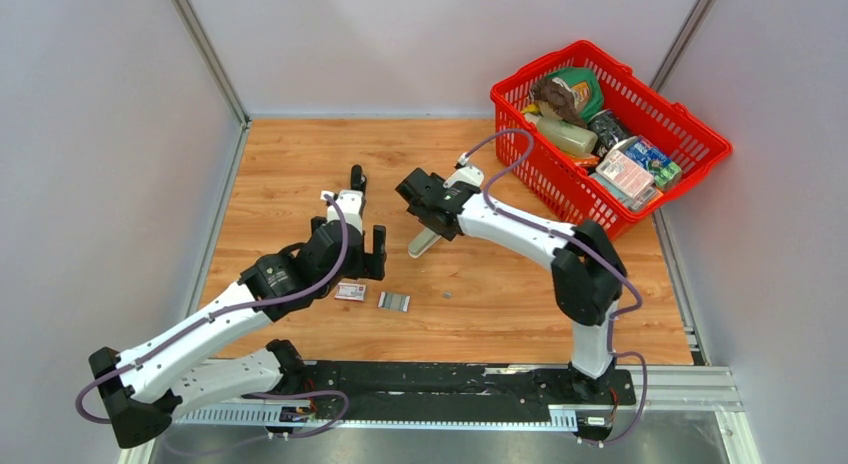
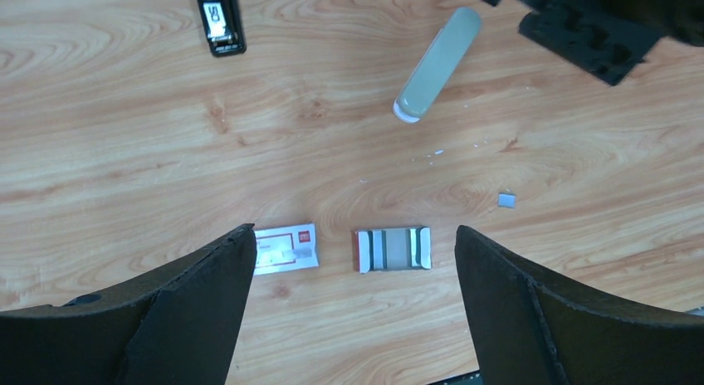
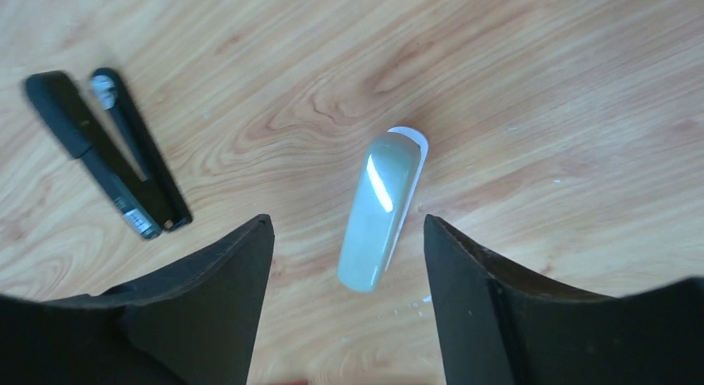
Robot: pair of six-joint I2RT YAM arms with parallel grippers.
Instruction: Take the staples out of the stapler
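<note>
Left wrist view: left hand [image 2: 353, 236] spread, empty, over counter [image 2: 124, 153]. Stapler [image 2: 220, 20] lies far off, staples [image 2: 506, 200] a tiny bit, well apart. Right hand [image 3: 347, 223] spread, empty, above grey bar [image 3: 378, 211].

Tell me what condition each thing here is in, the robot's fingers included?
Stapler: swung open in a V, lying flat.
Staples: small loose strip, lying apart from the stapler.
Pale grey bar: lying flat, not gripped.
Staple box tray: open, silvery strips inside.
Box sleeve: slid off, beside the tray.
Left fingers: open, empty.
Right fingers: open, empty.
Red basket: filled with groceries.
</note>
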